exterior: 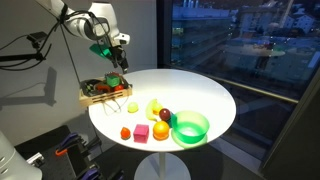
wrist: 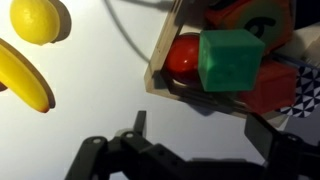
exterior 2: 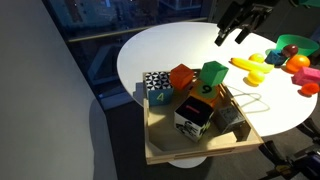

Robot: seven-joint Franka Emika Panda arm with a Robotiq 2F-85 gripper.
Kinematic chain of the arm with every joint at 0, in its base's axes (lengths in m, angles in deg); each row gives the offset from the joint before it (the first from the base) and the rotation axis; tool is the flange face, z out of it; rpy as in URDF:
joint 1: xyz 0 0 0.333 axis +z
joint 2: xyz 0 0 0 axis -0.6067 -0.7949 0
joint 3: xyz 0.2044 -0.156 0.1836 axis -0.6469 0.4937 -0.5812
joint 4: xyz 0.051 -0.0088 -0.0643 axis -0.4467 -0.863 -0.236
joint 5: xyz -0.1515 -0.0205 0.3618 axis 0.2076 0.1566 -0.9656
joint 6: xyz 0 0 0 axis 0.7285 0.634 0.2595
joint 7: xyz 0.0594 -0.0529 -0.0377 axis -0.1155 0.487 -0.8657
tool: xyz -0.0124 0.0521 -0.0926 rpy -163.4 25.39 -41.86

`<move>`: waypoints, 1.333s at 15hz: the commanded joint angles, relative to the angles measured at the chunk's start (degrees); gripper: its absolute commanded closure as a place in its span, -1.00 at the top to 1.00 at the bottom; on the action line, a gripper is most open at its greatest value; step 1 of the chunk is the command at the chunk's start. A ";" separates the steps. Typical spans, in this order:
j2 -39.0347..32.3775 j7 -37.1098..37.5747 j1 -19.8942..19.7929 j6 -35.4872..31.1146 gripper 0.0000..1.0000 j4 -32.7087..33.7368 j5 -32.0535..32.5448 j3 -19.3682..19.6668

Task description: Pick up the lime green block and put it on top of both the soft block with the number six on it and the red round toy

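Lime block (wrist: pixel 232 60), one; red toys (wrist: pixel 183 55), several

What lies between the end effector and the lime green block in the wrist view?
In the wrist view, only bare white table and the wooden tray rim lie between the end effector and the lime green block.
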 commanded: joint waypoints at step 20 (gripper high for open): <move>17.96 -10.39 -8.83 38.65 1.00 -1.54 9.75 8.42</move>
